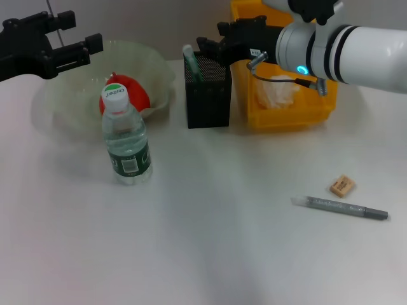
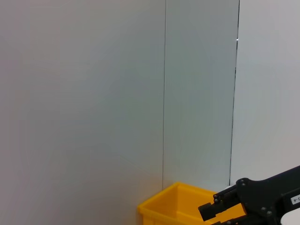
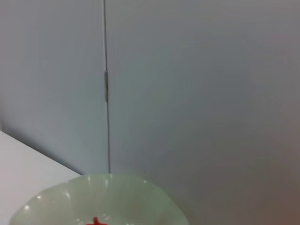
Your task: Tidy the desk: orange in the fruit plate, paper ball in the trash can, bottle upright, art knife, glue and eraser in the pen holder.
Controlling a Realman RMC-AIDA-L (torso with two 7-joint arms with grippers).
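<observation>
Eraser (image 1: 341, 185): lies on bench (image 1: 210, 241), just beside art knife (image 1: 340, 208). Small, light, grippy; pinch across short sides. Knife thin and stiff (take at mid-barrel). Right gripper (image 1: 213, 43) above pen holder (image 1: 208, 89), jaw state unclear; left gripper (image 1: 79, 47) apart, parked over fruit plate (image 1: 159, 76).

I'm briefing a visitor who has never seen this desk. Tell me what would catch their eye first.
The right gripper reaches in over the black mesh pen holder, where a green-capped glue stick already stands, just left of the bright yellow bin holding a white paper ball. On the left, an upright water bottle stands before the pale fruit plate with the orange. An eraser and grey art knife lie loose at front right.
</observation>
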